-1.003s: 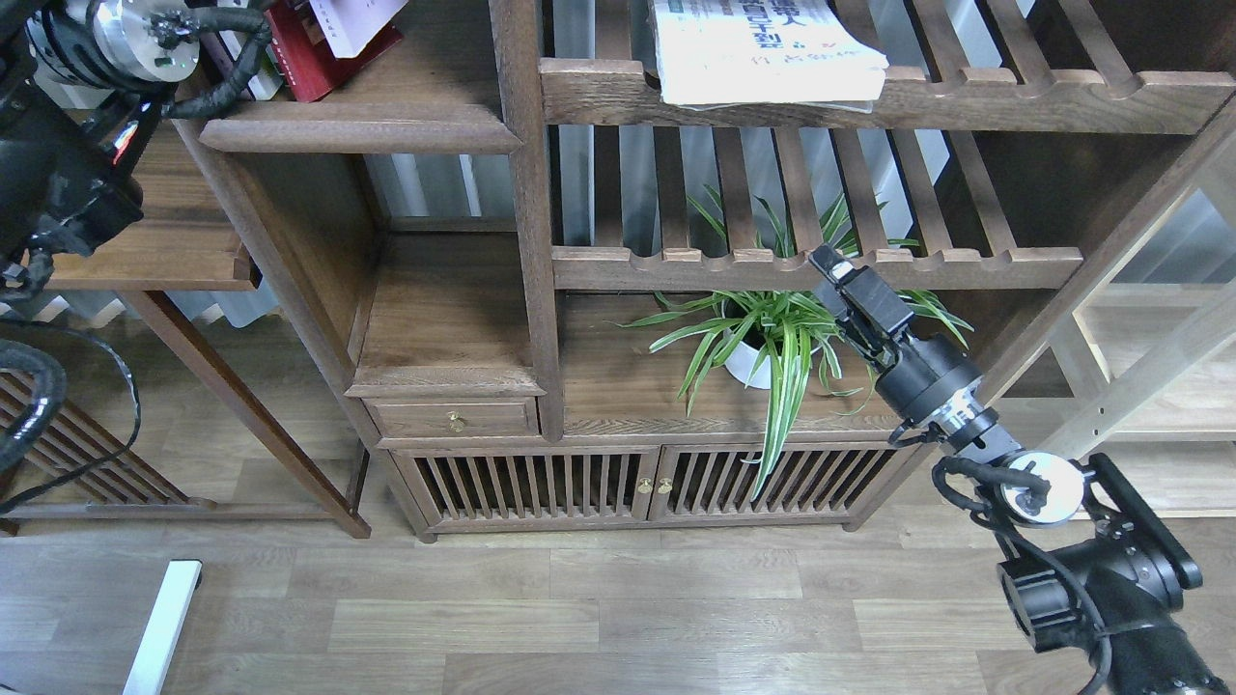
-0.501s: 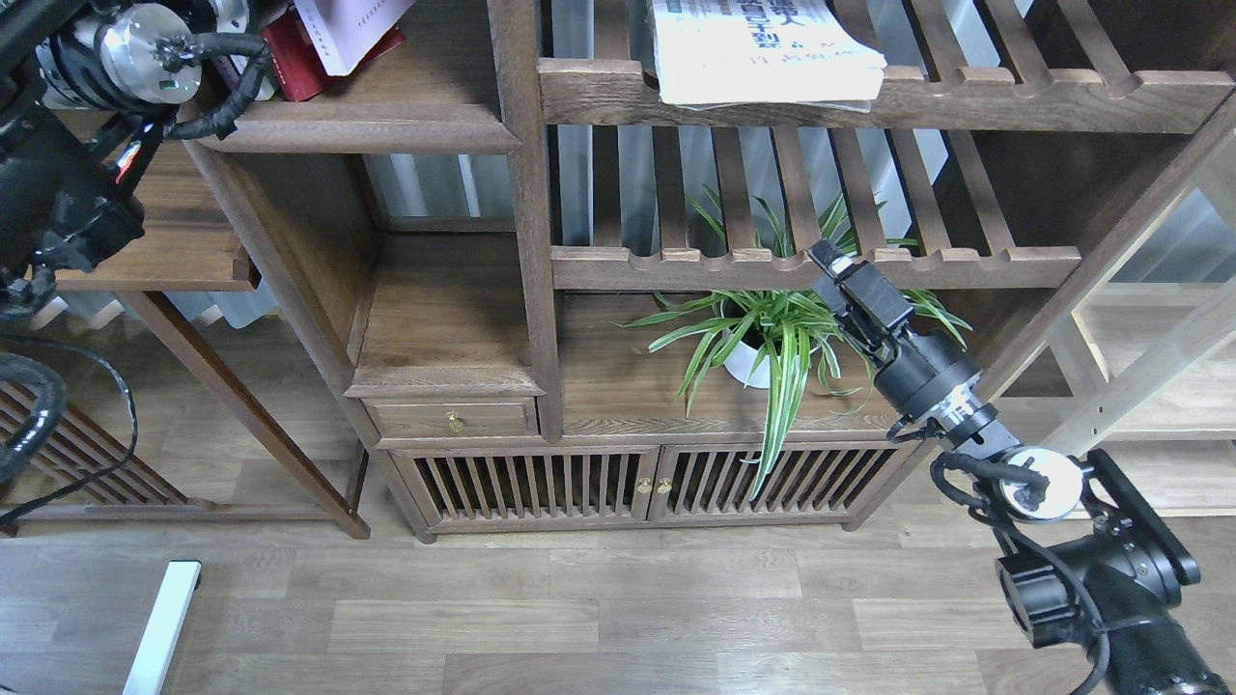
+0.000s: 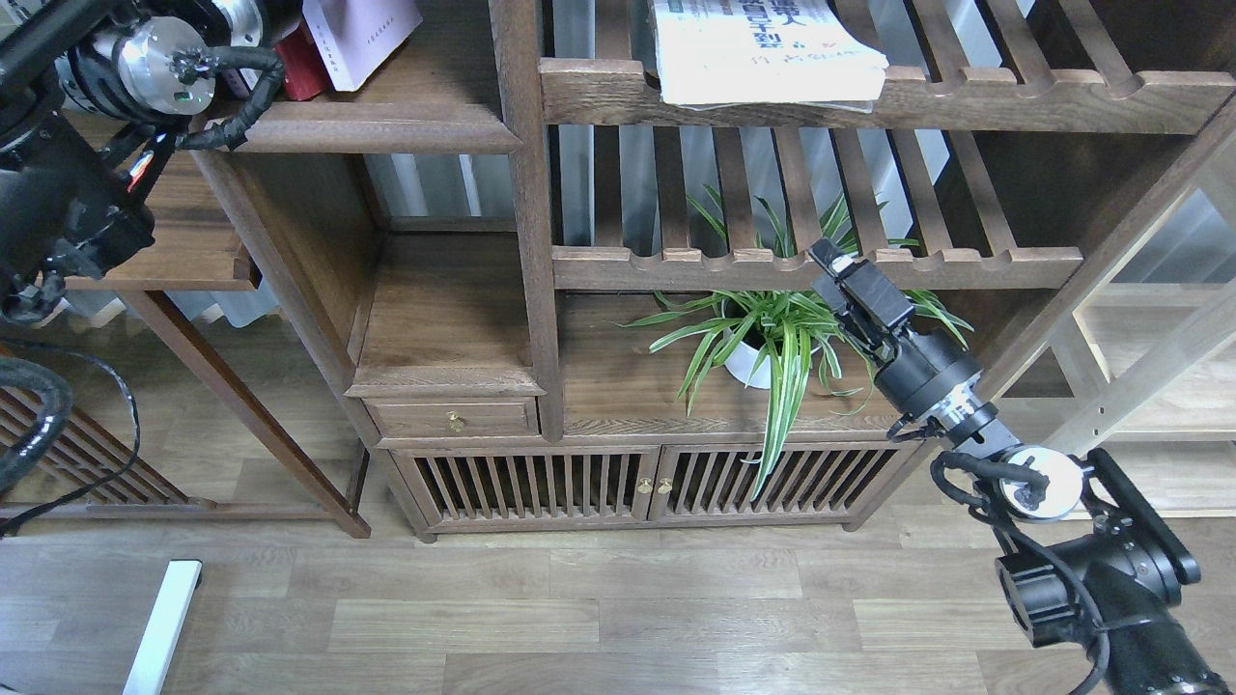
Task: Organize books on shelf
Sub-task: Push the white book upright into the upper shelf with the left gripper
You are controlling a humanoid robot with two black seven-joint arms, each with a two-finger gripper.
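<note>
A thick pale lavender-white book (image 3: 362, 39) stands tilted on the dark wooden shelf (image 3: 372, 125) at the top left. A thin red book (image 3: 300, 73) shows as a sliver at its left side. My left gripper (image 3: 263, 13) is right beside these two books at the frame's top edge. Its fingers are cut off, so its state is unclear. A large white book (image 3: 768, 48) with blue characters lies flat on the upper slatted rack. My right gripper (image 3: 828, 263) hovers low in front of the lower slatted rack, holding nothing, its fingers too dark to separate.
A potted spider plant (image 3: 772, 338) stands on the cabinet top just left of my right gripper. The upright post (image 3: 526, 212) divides the bookcase. A lower side shelf (image 3: 164, 251) sits at the left. A white bar (image 3: 164, 618) lies on the wooden floor.
My left arm has moved down. The lavender-white book has shifted right and stands more upright. The red book is now mostly covered. The right arm has barely moved.
</note>
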